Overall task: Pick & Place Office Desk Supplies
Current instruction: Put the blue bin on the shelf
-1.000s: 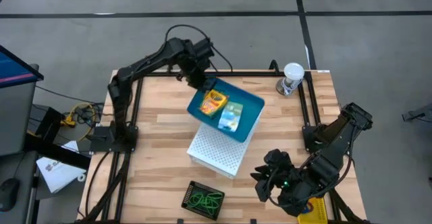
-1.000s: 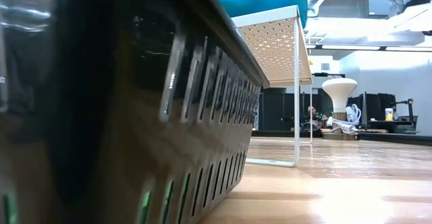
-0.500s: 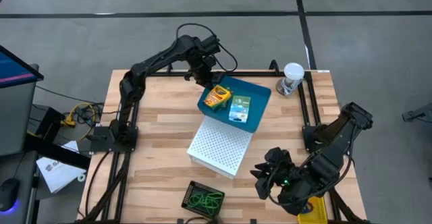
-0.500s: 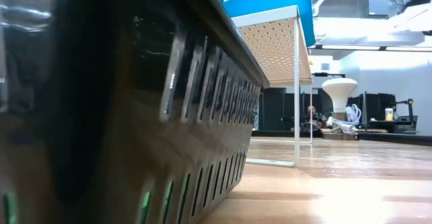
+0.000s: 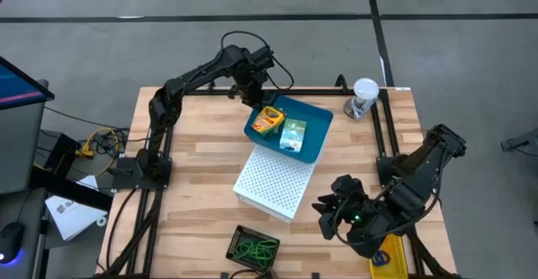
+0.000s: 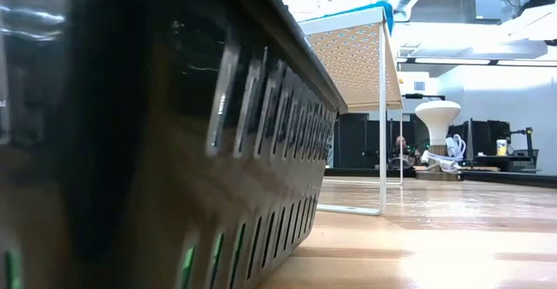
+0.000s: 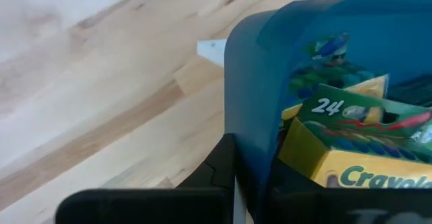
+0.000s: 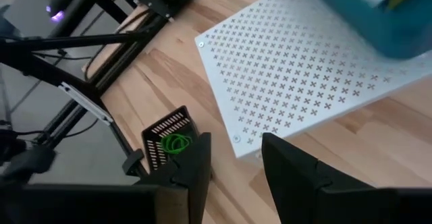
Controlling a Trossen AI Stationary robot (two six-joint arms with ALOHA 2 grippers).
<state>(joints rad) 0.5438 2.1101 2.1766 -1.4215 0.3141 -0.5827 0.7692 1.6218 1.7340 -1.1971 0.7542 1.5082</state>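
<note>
A blue tray [image 5: 313, 141] carries a yellow-orange crayon box [image 5: 268, 121] and a small green card box [image 5: 292, 136]. The tray's near part lies over the far end of the big white perforated box [image 5: 273, 185]. My left gripper [image 5: 255, 96] is shut on the tray's far-left corner. Green rubber-band loops [image 5: 255, 248] lie in a black slotted basket [image 5: 251, 249] at the near edge. My right gripper [image 5: 330, 218] hangs open over the table's near right part, and touches nothing. A yellow slotted basket [image 5: 388, 258] lies under the right arm. My left gripper pinches the blue tray's wall [image 7: 251, 150] at its far-left corner, with one finger [image 7: 217, 173] outside and the other inside, beside the crayon box [image 7: 358, 166]. It comes from the far left, slanting down. The tray's near part lies over the white box; the held corner is off the table.
A clear cup with a white lid [image 5: 363, 97] stands at the far right corner. In the low view the black basket [image 6: 130, 150] fills the left side, with the white box [image 6: 357, 54] behind it. Bare wood lies left of the white box.
My left gripper has moved toward the far edge and a little right, carrying the tray. The tray, first raised and tipped high above the white box, has come down flatter over the box's far end. My right gripper has shifted slightly toward the far edge, staying open.
</note>
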